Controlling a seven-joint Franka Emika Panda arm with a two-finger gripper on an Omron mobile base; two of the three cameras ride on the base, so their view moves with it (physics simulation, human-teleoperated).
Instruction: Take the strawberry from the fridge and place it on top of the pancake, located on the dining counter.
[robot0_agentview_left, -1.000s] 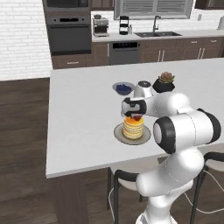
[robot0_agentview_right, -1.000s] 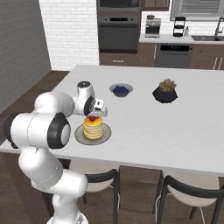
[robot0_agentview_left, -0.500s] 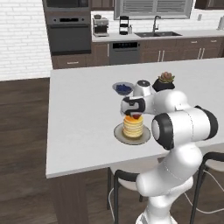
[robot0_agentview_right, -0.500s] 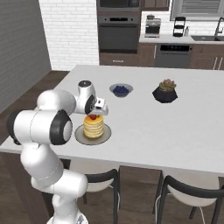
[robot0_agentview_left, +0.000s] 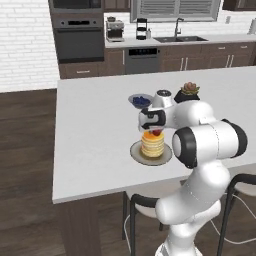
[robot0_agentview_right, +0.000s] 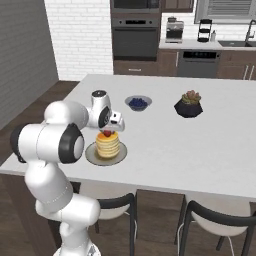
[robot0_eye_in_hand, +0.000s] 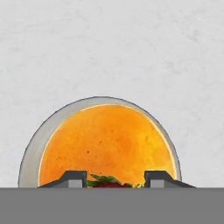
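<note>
Holding: the strawberry (robot0_agentview_right: 107, 133) is carried between the fingers of the tool (robot0_agentview_right: 108, 131), closed narrow on it, at the centre-left of the right base view.
Hand view: the berry's red top and green leaves (robot0_eye_in_hand: 109, 181) are seen between the two dark fingertips (robot0_eye_in_hand: 73, 177) at the bottom edge, so the grip is judged intact.
Pancake: the pancake (robot0_agentview_left: 152, 143) is stacked on a grey plate (robot0_agentview_left: 136, 152) at mid-frame of the left base view, directly below the tool; the golden disc is centred under the fingers in the hand view, presumably so the berry lands mid-stack.
Gap: whether the strawberry touches the top pancake cannot be told; it is just above or on it.
Stage: the placing step is judged nearly done, with release not yet made.
Tabletop: the dining counter (robot0_agentview_right: 200, 150) carries the plate near its front edge, within the arm's reach.
Farther: a blueberry bowl (robot0_agentview_right: 137, 103) and a dark potted plant (robot0_agentview_right: 188, 104) are set well apart behind the plate, clear of the drop.
</note>
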